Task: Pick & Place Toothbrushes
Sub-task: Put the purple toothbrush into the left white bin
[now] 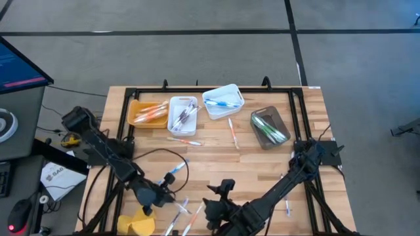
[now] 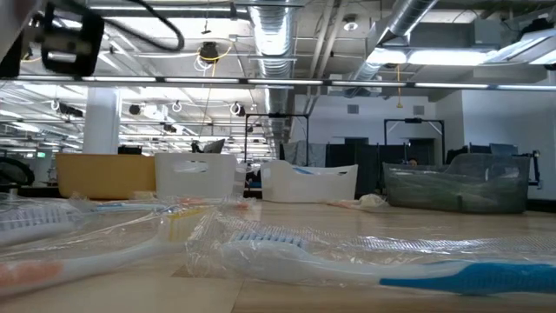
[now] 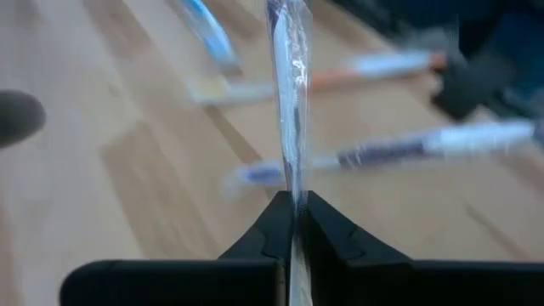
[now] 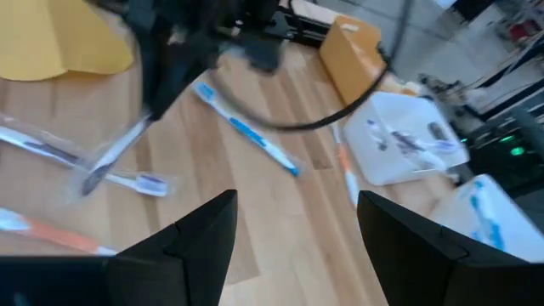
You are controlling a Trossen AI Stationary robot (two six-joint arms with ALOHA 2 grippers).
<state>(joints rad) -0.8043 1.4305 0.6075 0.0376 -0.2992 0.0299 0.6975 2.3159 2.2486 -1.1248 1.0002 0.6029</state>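
Observation:
My left gripper (image 3: 294, 204) is shut on a toothbrush in a clear wrapper (image 3: 289, 93), above the table's near left part (image 1: 164, 195). Several more wrapped toothbrushes lie flat on the wood around it, one with a blue handle (image 4: 246, 132) and one with a white handle (image 3: 425, 143). My right gripper (image 4: 293, 229) hangs open over the near middle of the table (image 1: 213, 206), with nothing between its fingers. At the far edge, toothbrushes lie in an orange bin (image 1: 147, 113), two white bins (image 1: 183, 115) (image 1: 223, 101) and a grey bin (image 1: 269, 126). My left gripper pinches the wrapped toothbrush (image 3: 291, 170) between its two fingers, which slant down. The toothbrush runs on past the fingertips in line with them. It is lifted clear of the table and hangs slanting below the gripper (image 4: 115, 157). Which end is held cannot be told.
A yellow cloth lump (image 1: 138, 225) lies at the near left corner. A black cable (image 1: 164, 157) loops over the wood by the left arm. Two loose toothbrushes (image 1: 233, 133) (image 1: 185, 140) lie in front of the bins. Bare wood (image 1: 216, 164) shows mid-table.

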